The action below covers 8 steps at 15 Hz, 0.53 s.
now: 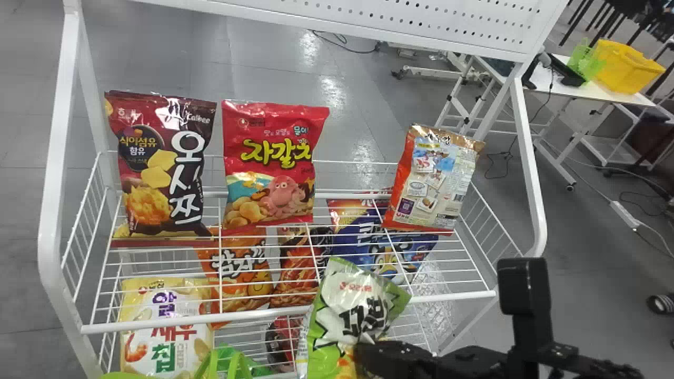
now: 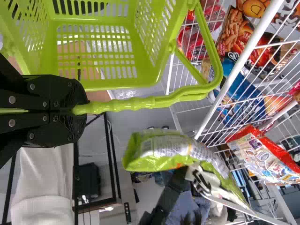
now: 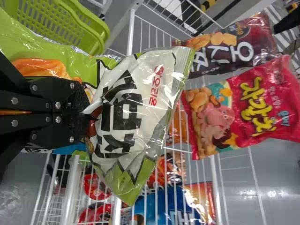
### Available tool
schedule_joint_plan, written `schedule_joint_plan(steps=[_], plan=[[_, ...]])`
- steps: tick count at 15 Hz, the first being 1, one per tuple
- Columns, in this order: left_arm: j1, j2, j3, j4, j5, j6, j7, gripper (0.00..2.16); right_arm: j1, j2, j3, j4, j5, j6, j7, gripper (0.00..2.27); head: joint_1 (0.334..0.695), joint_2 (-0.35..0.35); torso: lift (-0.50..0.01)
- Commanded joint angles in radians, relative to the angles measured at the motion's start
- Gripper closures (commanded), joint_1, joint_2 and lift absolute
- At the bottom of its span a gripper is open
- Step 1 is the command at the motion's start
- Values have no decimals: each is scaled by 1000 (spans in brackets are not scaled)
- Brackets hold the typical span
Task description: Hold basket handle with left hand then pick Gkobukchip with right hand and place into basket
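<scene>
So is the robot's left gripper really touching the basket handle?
Touching. The left wrist view shows it: the handle comes out from between the left gripper's two fingertips, pinched there.

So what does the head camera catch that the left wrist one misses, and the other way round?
The head view adds the maroon snack bag standing at the rack's left, the white perforated panel and the yellow bin in the background. The left wrist view adds the left gripper closed on the basket handle, plus the basket's slotted inside. Both share the green-and-white snack bag held by the right gripper, the white wire rack and part of the green basket.
</scene>
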<state>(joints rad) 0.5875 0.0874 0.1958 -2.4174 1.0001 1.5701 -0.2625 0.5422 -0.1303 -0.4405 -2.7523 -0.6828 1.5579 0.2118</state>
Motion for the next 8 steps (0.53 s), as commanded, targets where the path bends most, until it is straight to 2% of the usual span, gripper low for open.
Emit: schedule_joint_plan(steps=[1,5,8], plan=[[0,0,1,1,0,1,-1,1794,21,0,60,42,25,14,1,1652,695,-350,-32],[-2,0,1,0,0,1,-1,1794,32,-3,169,91,48,14,1,1652,695,-350,-32],[-2,2,2,-2,0,1,-1,1794,32,-9,304,138,132,14,-2,1652,695,-332,-32]])
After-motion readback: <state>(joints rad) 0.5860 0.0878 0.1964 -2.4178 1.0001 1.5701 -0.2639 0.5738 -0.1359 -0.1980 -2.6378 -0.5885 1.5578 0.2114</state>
